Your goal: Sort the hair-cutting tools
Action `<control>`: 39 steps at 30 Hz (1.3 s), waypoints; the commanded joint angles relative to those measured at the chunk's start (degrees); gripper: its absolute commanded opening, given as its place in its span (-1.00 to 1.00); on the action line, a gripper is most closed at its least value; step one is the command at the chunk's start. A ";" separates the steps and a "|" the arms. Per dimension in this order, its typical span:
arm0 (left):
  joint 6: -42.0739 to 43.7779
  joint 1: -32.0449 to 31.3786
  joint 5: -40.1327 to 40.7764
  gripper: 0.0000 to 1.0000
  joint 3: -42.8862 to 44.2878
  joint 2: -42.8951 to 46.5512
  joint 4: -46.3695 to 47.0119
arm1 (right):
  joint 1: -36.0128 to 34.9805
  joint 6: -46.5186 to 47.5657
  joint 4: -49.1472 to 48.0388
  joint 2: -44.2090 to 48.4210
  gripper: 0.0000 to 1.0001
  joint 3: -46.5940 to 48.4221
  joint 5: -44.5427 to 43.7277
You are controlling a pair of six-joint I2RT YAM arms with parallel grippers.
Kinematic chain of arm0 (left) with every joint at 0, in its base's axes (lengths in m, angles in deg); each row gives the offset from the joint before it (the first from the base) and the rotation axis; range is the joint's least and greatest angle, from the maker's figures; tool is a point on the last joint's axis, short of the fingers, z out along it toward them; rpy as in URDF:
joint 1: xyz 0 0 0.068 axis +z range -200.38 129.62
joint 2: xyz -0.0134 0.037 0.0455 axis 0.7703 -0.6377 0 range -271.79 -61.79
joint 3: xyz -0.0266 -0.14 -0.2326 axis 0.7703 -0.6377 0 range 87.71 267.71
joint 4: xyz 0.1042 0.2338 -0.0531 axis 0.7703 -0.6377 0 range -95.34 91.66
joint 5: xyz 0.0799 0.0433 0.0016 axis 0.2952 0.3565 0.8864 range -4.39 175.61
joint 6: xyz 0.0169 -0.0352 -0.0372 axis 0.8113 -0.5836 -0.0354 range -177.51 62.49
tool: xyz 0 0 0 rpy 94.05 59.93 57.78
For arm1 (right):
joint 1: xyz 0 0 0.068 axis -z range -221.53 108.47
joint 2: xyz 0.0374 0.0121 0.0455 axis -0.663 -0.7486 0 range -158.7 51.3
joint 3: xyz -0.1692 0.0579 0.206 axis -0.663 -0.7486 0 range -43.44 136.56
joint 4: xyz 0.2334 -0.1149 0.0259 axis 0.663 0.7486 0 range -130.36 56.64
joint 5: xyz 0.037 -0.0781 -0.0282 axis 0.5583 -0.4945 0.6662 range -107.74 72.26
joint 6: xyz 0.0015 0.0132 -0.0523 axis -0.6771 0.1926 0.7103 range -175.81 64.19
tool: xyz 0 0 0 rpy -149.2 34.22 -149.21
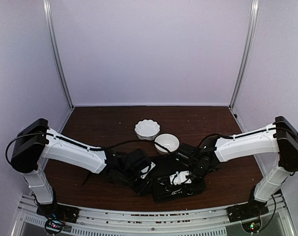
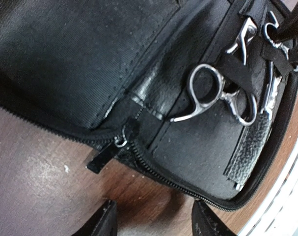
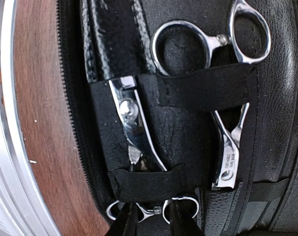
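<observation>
Note the nearer scissors [image 3: 131, 123] strapped into the open black case [image 3: 281, 98] under one elastic band [image 3: 149, 186], long axis running straight away from the right gripper [image 3: 152, 223], finger rings [image 3: 188, 202] nearest it. Count that gripper the closer, fingers narrowly parted astride the neck between the rings, pinching or not impossible to tell. See the left gripper [image 2: 153, 219], jaws apart and empty, off at the zip edge [image 2: 153, 162].

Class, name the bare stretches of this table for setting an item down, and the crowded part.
Free: table behind the white bowls to the back wall; both far corners. Crowded: front centre around the black case.
</observation>
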 commanded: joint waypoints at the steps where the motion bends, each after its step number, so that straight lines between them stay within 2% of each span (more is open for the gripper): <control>1: -1.21 -0.44 0.12 0.09 -1.37 -0.49 3.15 | -1.43 -1.21 -6.18 -1.03 -0.55 0.17 3.17; 11: -2.27 -0.45 0.36 0.08 -3.12 0.04 5.50 | -2.41 -3.48 -7.22 0.09 -0.45 1.81 0.62; 18: -2.58 -0.46 0.45 0.08 -3.74 0.19 6.15 | -2.55 -4.02 -8.35 -0.33 -0.43 1.54 -4.46; 24: -3.00 -0.39 0.74 0.08 -4.68 0.90 6.47 | -2.51 -3.90 -7.60 2.89 -0.43 1.29 -9.20; 28: -2.99 -0.44 0.82 0.08 -4.55 0.98 6.20 | -2.50 -4.37 -7.95 5.48 -0.33 1.13 -12.20; 39: -2.60 -0.44 2.23 0.07 -3.97 2.62 3.31 | -2.44 -3.91 -5.00 5.98 -0.29 1.90 -7.88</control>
